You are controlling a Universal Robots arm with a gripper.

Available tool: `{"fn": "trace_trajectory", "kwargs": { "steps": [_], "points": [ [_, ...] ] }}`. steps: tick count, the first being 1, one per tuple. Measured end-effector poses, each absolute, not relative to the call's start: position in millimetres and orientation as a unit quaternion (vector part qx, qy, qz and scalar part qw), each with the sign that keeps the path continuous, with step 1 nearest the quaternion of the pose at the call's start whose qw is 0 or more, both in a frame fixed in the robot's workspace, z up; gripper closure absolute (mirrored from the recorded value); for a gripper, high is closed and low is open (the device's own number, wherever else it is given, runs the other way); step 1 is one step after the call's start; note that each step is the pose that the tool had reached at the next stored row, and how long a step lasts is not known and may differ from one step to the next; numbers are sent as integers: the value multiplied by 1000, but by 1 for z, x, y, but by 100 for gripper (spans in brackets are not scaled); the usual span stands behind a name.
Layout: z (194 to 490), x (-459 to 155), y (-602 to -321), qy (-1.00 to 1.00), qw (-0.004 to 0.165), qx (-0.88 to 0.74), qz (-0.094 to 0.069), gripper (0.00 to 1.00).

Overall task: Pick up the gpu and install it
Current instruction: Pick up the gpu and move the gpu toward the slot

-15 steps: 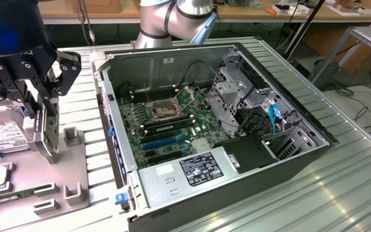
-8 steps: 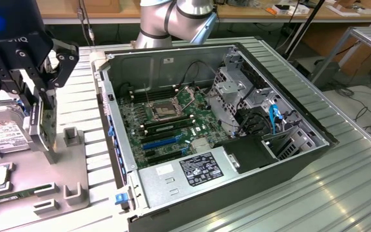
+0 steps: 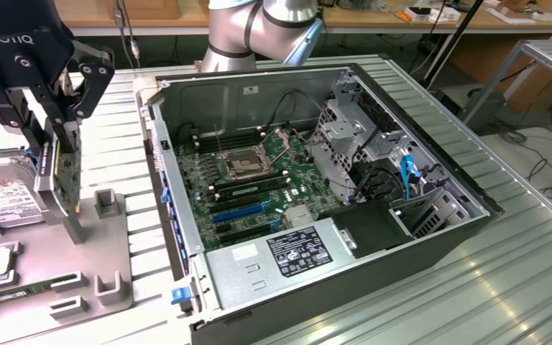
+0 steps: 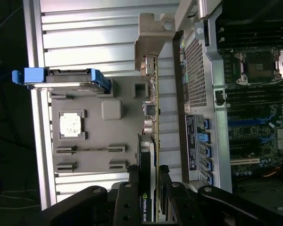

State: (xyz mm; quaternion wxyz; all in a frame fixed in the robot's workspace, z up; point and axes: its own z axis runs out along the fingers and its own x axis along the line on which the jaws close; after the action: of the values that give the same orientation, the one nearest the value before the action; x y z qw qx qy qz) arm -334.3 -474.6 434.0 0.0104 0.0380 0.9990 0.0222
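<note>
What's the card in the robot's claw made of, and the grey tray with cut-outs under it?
The gpu: thin green board, likely fibreglass circuit laminate, with a matte black cooler, probably plastic. Its end bracket looks like dull bare sheet metal. The grey tray looks like matte plastic: even colour, no glint.

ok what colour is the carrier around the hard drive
Blue. The carrier shows best in the wrist view.

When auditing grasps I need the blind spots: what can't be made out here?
- Exterior view: the gpu is edge-on, its top behind the gripper.
- Wrist view: the gpu's end between the fingers is cut off by the picture edge.
- Exterior view: the hard drive label's print is too small to read.
</note>
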Motion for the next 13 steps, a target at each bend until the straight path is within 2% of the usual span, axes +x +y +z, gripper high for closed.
{"fn": "trace_trajectory", "kwargs": {
  "steps": [13],
  "points": [
    [434, -323, -475, 999, 10, 38, 22, 73]
  ]
}}
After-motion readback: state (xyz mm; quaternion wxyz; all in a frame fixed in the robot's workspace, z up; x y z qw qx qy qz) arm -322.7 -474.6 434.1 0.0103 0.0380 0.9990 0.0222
